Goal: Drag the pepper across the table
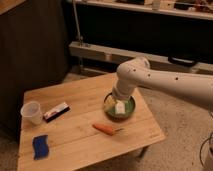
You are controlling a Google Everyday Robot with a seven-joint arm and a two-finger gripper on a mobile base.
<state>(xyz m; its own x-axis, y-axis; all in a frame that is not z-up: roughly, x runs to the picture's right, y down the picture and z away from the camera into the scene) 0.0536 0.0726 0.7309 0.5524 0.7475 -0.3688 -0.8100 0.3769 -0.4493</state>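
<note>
While the counter point(82, 95) fills the lower left of the frame, a clear cup point(31, 112) stands near its left edge. A blue sponge point(41, 146) lies below the cup, and a flat dark-and-white packet point(56, 111) sits just right of it. The pepper point(105, 129) lies at lower centre, stem tip to the right, near the green bowl point(131, 107) but apart from it. The end effector point(120, 107) hangs over that bowl, spread wide and clear of the pepper, on a white arm point(170, 82) reaching in from the right.
</note>
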